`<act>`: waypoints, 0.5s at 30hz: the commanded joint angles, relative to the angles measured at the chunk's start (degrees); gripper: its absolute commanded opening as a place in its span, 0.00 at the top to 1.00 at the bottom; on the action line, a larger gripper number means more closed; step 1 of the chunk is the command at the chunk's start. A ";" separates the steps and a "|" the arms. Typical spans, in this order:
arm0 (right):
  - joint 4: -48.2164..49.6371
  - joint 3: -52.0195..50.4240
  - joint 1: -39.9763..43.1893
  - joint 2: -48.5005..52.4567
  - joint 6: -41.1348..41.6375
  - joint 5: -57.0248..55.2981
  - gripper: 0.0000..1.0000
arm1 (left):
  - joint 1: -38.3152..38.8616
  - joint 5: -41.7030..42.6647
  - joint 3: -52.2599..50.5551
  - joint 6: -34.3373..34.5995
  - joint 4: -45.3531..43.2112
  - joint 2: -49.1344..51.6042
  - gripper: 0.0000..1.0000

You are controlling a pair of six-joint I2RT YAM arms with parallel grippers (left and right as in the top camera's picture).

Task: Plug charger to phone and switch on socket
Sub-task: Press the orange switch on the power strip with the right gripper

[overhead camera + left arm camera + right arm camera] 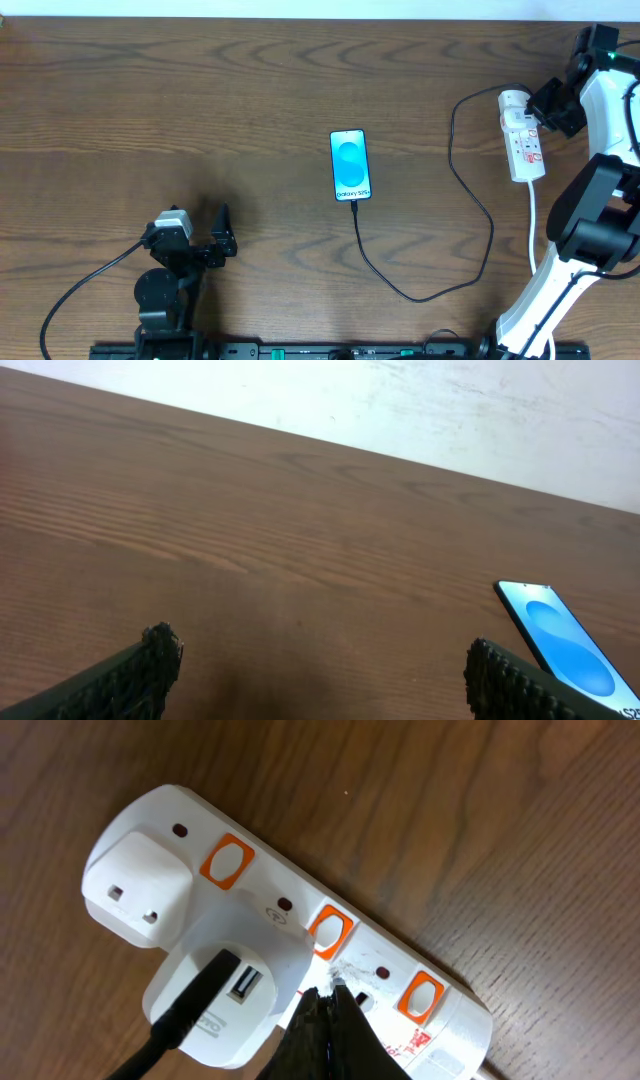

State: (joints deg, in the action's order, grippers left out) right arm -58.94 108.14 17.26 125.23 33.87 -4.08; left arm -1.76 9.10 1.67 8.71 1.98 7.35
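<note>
Seen from above, one phone lies flat in the middle of the tabletop, with its screen lit. One charger, a thin black cable, runs from the lower edge of the phone in a wide loop to the one socket near the right edge. Its tip seems to be seated in the phone. The left claw is well apart, at the near left. The right claw is at the socket.

In the left wrist view, the left claw is spread wide and holds nothing. The phone shows at the right.

In the right wrist view, the right claw is pressed together and pinches nothing. Its tip hovers above the socket just beside the middle switch of three orange ones. Two white plug blocks sit at the rounded end, and the black cable enters the nearer one.

The switch is probably a small stiff rocker, so a firm push with the closed tip suits it. The socket looks light and may slide. The cable is limp and is best taken at its stiff plug end.
</note>
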 commanded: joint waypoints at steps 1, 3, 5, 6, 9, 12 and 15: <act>0.57 -1.16 0.55 0.59 -0.72 -0.52 0.98 | 0.20 0.92 -1.40 -1.16 1.14 0.00 0.07; 1.60 -1.99 0.55 0.59 -0.70 -0.52 0.98 | 0.20 0.94 -1.40 -1.16 1.14 0.00 0.07; 2.05 -2.25 0.55 0.59 -0.70 -0.55 0.98 | 0.20 0.92 -1.40 -1.16 1.14 0.00 0.07; 2.14 -2.27 0.55 0.61 -0.72 -0.55 0.98 | 0.20 0.92 -1.40 -1.16 1.14 0.00 0.07; 2.25 -2.29 0.55 0.61 -0.72 -0.61 0.98 | 0.20 0.92 -1.40 -1.16 1.14 0.00 0.07; 2.23 -2.29 0.55 1.20 -0.72 -1.88 0.98 | 0.20 0.92 -1.40 -1.16 1.14 0.00 0.07; 2.23 -2.29 0.55 2.14 -0.74 -1.99 0.98 | 0.20 0.92 -1.40 -1.16 1.14 0.00 0.07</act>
State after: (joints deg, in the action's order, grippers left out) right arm -56.84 106.32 17.28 125.27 33.85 -4.73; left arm -1.76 9.10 1.67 8.71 1.98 7.35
